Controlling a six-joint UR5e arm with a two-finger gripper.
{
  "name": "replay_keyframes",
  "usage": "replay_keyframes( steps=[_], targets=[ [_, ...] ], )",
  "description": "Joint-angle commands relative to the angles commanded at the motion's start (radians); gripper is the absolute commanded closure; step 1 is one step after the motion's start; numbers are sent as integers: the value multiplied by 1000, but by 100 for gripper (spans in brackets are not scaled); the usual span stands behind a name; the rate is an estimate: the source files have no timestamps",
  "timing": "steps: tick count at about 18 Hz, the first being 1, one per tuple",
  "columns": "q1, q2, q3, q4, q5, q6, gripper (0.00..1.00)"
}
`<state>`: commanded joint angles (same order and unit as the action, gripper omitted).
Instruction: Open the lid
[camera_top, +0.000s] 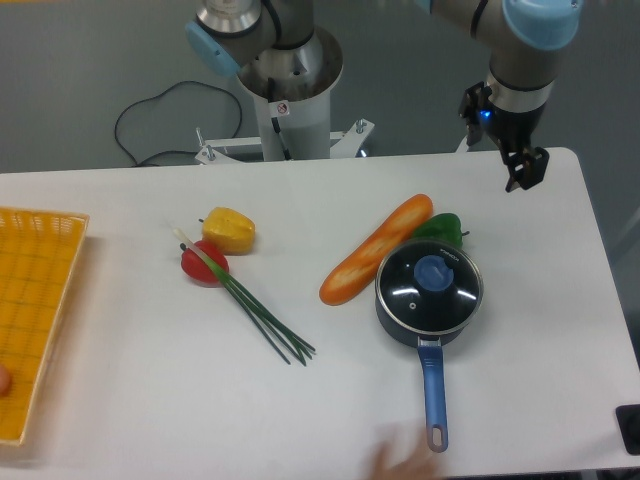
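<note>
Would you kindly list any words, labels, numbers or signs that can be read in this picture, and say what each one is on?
No text is legible.
Small red and white sticker on the robot base column: a sign of some kind, too small to read.
Pale marks on the glass lid, by its blue knob: perhaps a brand, too blurred to read.
Nothing readable shows on the saucepan handle, the pincer or the yellow basket.

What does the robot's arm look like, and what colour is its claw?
The arm is made of grey metal tubes with light blue round caps at the joints. Its gripper is small and black, with a tiny blue light glowing just above it. The silver base wears a little warning sticker.
</note>
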<state>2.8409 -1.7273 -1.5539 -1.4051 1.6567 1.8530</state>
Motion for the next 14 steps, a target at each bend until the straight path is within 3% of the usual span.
replay_keyframes(
  steps=[14],
  targets=[
    [-6, 0, -14, 5, 6, -3, 0]
  ],
)
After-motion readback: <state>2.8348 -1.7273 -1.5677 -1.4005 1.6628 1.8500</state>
